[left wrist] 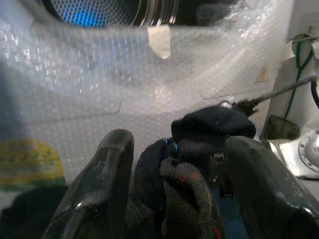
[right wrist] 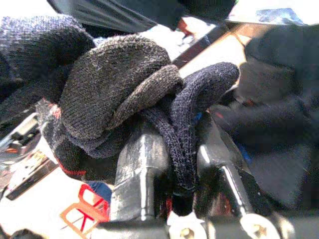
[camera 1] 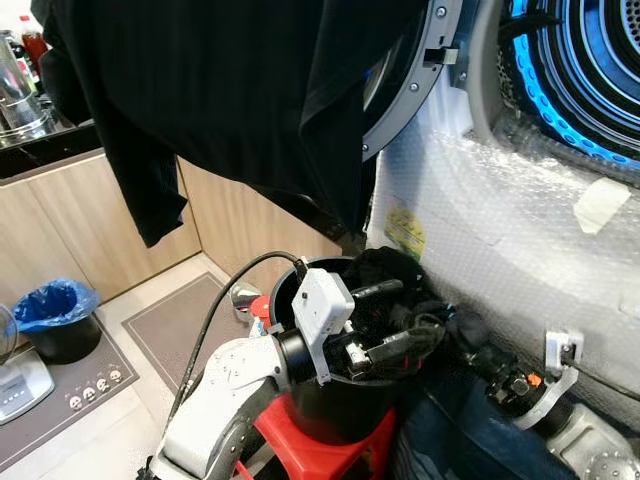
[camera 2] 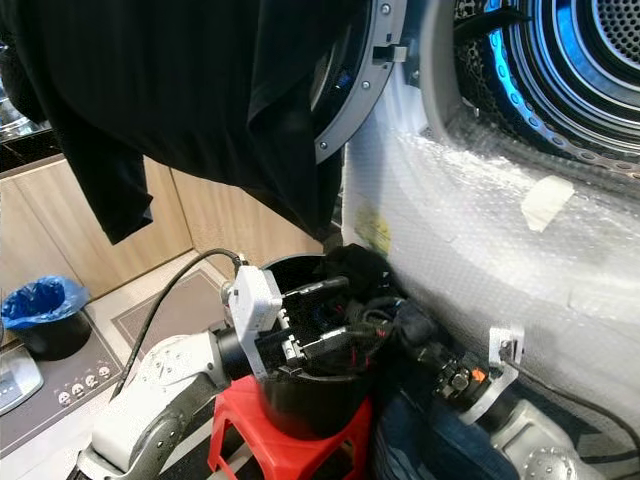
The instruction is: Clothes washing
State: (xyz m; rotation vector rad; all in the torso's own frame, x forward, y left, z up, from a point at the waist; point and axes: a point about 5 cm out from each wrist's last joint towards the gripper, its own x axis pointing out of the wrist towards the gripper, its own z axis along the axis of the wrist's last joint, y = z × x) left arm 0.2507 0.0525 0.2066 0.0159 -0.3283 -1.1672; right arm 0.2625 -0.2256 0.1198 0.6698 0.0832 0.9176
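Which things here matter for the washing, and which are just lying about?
For the job:
- washer drum, door open
- black bucket of dark clothes
- dark knitted garment, held in the right gripper
- left gripper, jaws open over the bucket
- black shirt hanging up

Just lying about:
- bin with blue liner
- scale
- red stool

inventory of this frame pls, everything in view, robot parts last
black garment: 1, black, draped over the open washer door
washer drum: 1, blue-lit, upper right
bubble wrap: clear, covering the washer front
bucket: 1, black, on the stool
stool: 1, red, under the bucket
dark knit clothes: bundle, grey-black, at the bucket top
bin: 1, blue-lined, floor left
left gripper: open, over the bucket
right gripper: shut on the knit clothes
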